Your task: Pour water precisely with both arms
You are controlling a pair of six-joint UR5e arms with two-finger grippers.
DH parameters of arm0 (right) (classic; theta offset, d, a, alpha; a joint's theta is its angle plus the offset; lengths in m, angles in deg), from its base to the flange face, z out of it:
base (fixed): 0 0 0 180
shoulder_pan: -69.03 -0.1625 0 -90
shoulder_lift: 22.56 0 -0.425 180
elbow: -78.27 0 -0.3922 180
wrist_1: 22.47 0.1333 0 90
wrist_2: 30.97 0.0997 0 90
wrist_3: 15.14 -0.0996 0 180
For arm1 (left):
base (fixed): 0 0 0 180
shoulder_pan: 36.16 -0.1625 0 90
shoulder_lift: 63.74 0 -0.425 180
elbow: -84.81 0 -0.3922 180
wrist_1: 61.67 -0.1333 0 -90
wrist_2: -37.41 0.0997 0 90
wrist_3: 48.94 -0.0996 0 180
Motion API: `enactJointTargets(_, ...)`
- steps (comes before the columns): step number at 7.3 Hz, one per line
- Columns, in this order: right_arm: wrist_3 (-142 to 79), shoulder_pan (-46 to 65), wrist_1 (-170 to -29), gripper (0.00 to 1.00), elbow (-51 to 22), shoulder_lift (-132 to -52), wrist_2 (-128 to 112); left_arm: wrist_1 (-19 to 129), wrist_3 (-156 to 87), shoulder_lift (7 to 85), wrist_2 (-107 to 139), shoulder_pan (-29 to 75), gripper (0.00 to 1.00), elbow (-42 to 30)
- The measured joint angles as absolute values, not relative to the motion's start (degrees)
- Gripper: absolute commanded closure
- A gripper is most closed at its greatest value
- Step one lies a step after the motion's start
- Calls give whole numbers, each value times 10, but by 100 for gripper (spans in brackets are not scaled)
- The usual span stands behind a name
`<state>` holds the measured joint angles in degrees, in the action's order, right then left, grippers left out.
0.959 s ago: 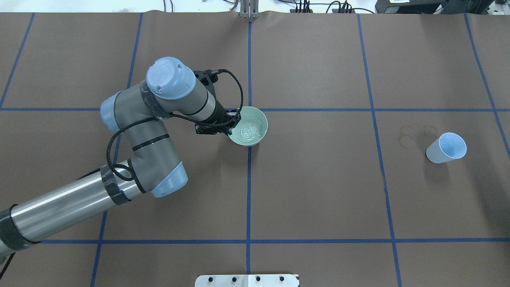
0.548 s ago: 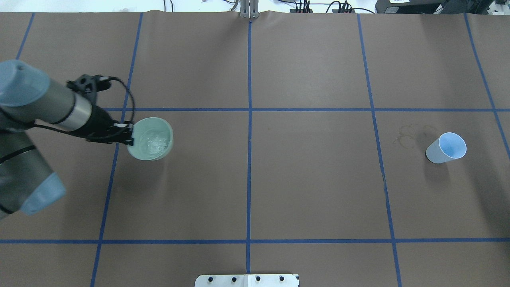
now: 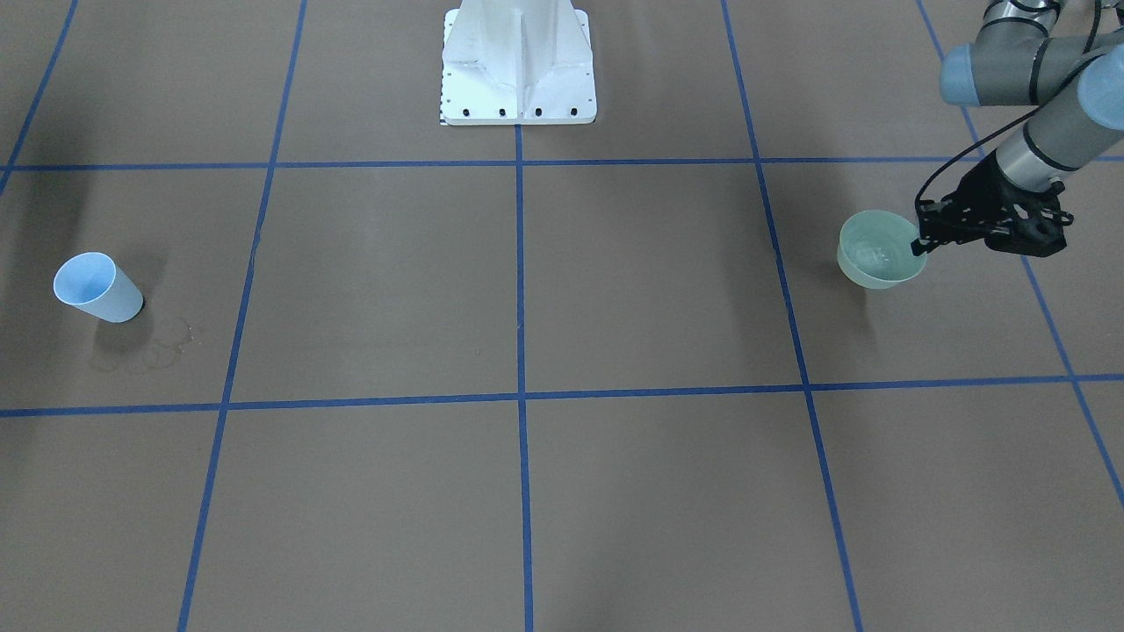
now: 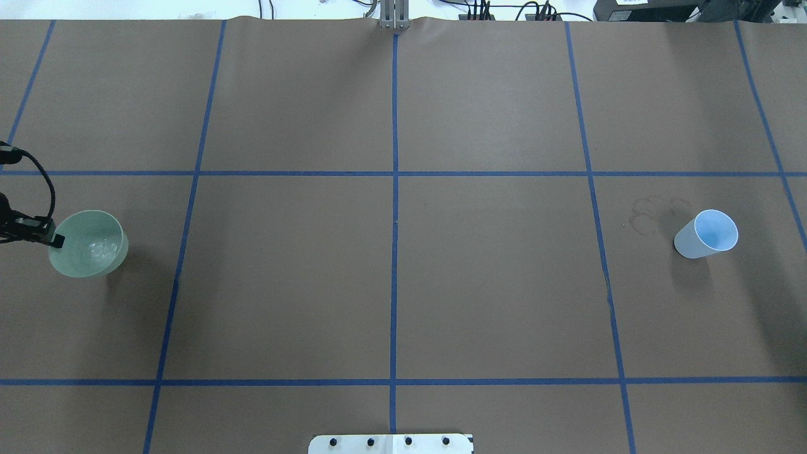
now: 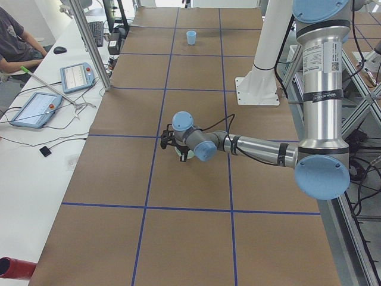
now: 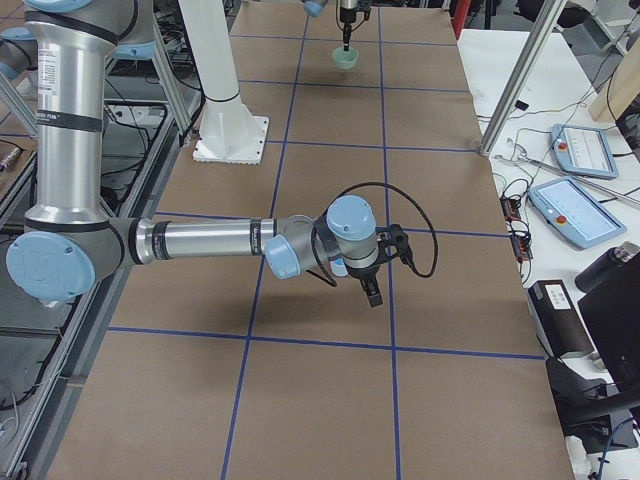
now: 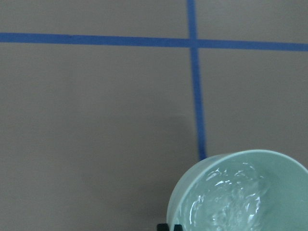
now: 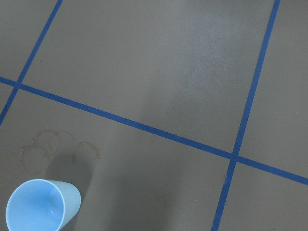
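Observation:
My left gripper (image 4: 55, 239) (image 3: 918, 246) is shut on the near rim of a mint-green bowl (image 4: 79, 252) (image 3: 878, 254) at the far left of the overhead view. It seems to hold the bowl just above the table. The water (image 4: 101, 251) (image 7: 231, 202) shows as ripples and white glints in the bowl's bottom. A light blue cup (image 4: 706, 234) (image 3: 95, 288) (image 8: 41, 206) stands alone at the table's right. My right gripper (image 6: 372, 290) shows only in the exterior right view, low over the table; it is wide open.
Dried ring stains (image 4: 649, 211) (image 8: 48, 147) mark the brown paper beside the blue cup. The white pedestal (image 3: 518, 61) stands at the robot's edge of the table. Blue tape lines grid the table. An operator (image 5: 15, 36) and tablets (image 5: 77, 76) are at a side table.
My left arm has carried the bowl from the table's centre far to the left, almost out of the overhead view. The blue cup has not moved.

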<state>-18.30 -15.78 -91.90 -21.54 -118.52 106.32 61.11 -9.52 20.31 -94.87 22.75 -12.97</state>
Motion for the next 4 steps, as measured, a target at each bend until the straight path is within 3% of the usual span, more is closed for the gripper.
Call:
enactJointTargets(2,-183,-158,-919,0,-216,-1186,1063,615,-126,201,-956,240,100,-92)
enactJointTargets(3,-183,-158,-919,0,-216,-1187,1063,616,-128,201,-956,241,79,-84)
enactJointTargets(4,-183,-158,-919,0,-217,-1187,1063,616,-129,201,-956,241,1,-78)
